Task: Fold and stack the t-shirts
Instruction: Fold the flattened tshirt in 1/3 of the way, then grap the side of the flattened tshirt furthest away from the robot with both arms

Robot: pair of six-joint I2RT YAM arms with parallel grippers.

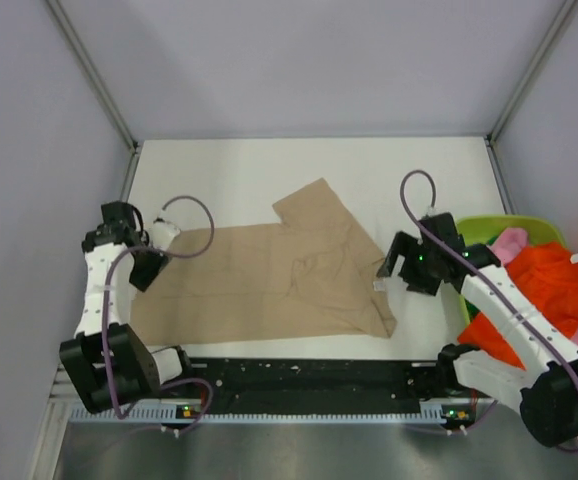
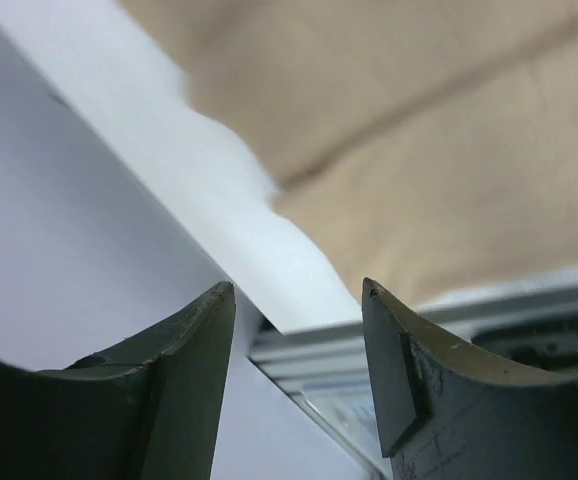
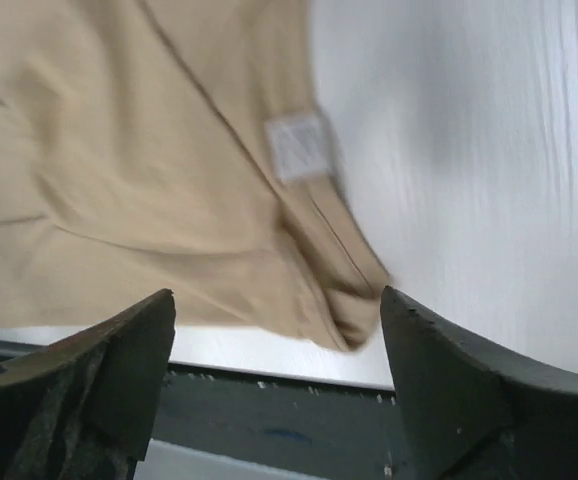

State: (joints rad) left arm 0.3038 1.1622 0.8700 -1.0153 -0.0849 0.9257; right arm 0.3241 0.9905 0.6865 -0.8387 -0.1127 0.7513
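Lime-green basket (image 1: 481, 224) holds orange t-shirt (image 1: 541, 285) and pink t-shirt (image 1: 510, 243).

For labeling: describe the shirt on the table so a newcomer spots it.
On the white table, across its near half, lies the tan t-shirt. It alone is spread out and beige; the orange shirt and pink shirt sit bunched at the green basket, far right.

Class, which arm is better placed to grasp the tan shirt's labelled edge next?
Right. The right gripper hangs open close to the label on the tan shirt; the left gripper is at its opposite edge.
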